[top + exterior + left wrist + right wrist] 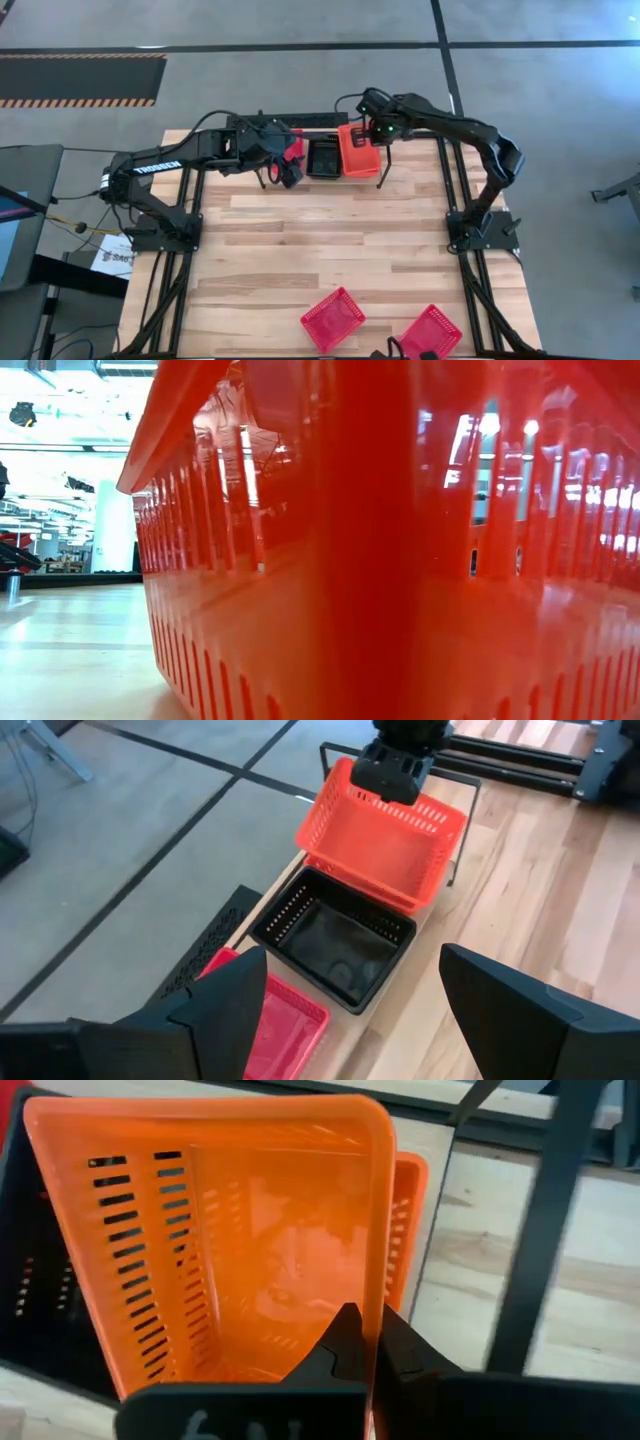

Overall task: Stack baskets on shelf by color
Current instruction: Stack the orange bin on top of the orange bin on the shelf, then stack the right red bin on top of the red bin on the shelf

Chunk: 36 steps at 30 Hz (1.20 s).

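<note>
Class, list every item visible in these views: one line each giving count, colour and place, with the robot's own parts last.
orange basket: one, held tilted above the shelf's right end; a second orange rim shows beneath it.
black basket: at least one, shelf middle.
shelf red basket: at least one, shelf's left end.
near red baskets: two, near table edge.
shelf: one, light wood with black wire uprights, far table edge.
right gripper: shut on orange basket's rim.
left gripper: open, by the shelf's left end.

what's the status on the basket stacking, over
Right gripper shut on orange basket, tilted above shelf. Left gripper open, empty, above red basket. Two red baskets at near table edge.
</note>
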Each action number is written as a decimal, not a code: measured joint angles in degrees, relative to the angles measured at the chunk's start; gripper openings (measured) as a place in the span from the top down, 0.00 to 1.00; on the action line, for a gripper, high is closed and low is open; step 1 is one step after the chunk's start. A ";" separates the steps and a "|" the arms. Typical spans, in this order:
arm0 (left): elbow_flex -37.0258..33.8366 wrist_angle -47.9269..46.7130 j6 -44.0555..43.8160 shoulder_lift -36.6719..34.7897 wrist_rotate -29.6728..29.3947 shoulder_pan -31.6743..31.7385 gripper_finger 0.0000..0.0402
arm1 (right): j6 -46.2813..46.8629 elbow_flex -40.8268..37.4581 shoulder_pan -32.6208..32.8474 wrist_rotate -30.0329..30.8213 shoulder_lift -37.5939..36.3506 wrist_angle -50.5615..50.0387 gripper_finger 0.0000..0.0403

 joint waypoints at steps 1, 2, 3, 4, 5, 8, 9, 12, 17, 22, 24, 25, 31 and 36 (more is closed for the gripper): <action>0.00 0.02 0.26 0.00 0.39 0.00 0.29 | 0.34 0.01 -0.01 0.06 0.31 0.25 0.99; 0.00 0.02 0.30 0.00 0.71 0.00 0.29 | 0.79 0.01 0.00 0.28 0.79 0.27 0.99; 0.00 0.00 0.36 0.00 0.78 0.00 0.29 | 1.04 0.01 0.24 0.79 1.33 0.25 0.99; 0.00 0.00 0.42 0.00 0.79 0.00 0.29 | 1.27 0.01 0.30 0.96 1.85 0.27 0.99; 0.00 -0.02 0.59 0.00 0.78 0.00 0.29 | 1.34 0.01 0.36 0.98 2.29 0.36 0.99; 0.00 -0.05 1.26 0.00 0.77 0.00 0.29 | 1.48 0.01 0.47 0.71 3.78 0.75 0.99; 0.00 -0.05 1.36 0.00 0.77 0.00 0.29 | 1.45 0.01 0.48 0.43 4.26 1.03 0.99; 0.00 -0.04 1.82 0.00 0.76 0.00 0.29 | -0.10 0.01 0.59 -0.20 4.95 1.83 0.97; 0.00 0.00 2.53 0.00 0.75 0.11 0.29 | -1.69 -0.01 0.92 1.33 4.27 2.20 0.82; 0.00 0.19 2.53 0.00 0.53 0.11 0.29 | -3.60 1.44 0.88 2.45 2.87 0.91 0.69; 0.00 0.18 2.53 0.00 0.33 0.11 0.29 | -5.11 2.21 0.86 2.55 2.34 0.88 0.64; 0.00 0.17 2.51 0.00 0.31 0.11 0.29 | -5.77 2.56 0.86 2.57 2.00 0.82 0.61; 0.00 -0.06 2.09 0.00 0.31 0.15 0.29 | -8.32 5.71 0.89 2.13 0.40 0.82 0.51; 0.07 -4.57 0.11 0.56 3.59 -0.23 0.29 | -16.77 11.12 1.30 -5.29 -2.21 -4.34 0.50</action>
